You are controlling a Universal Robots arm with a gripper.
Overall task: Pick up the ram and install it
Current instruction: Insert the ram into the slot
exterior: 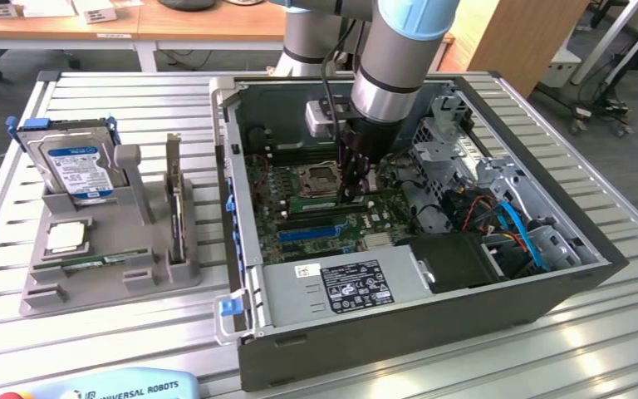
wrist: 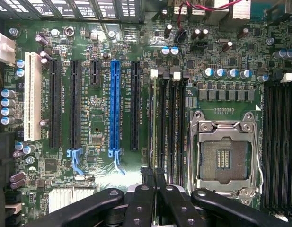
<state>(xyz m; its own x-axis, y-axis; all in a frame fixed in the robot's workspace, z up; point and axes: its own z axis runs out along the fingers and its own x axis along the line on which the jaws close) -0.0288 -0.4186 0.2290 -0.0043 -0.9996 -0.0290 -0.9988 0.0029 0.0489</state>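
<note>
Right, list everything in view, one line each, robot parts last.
computer case: one, dark grey, open, on the slatted table.
motherboard: one, green, inside the case.
PCIe slot: one, blue, on the motherboard.
CPU socket: one, silver, empty.
hard drive: one, silver with blue label, in the grey holder.
CPU chip: one, silver, in the holder.
spare ram stick: one, green, flat in the holder.
ram stick: one, green, edge-on at the memory slots.
arm: one, silver and blue, reaching into the case.
end effector: one, black, shut on the ram stick.
</note>
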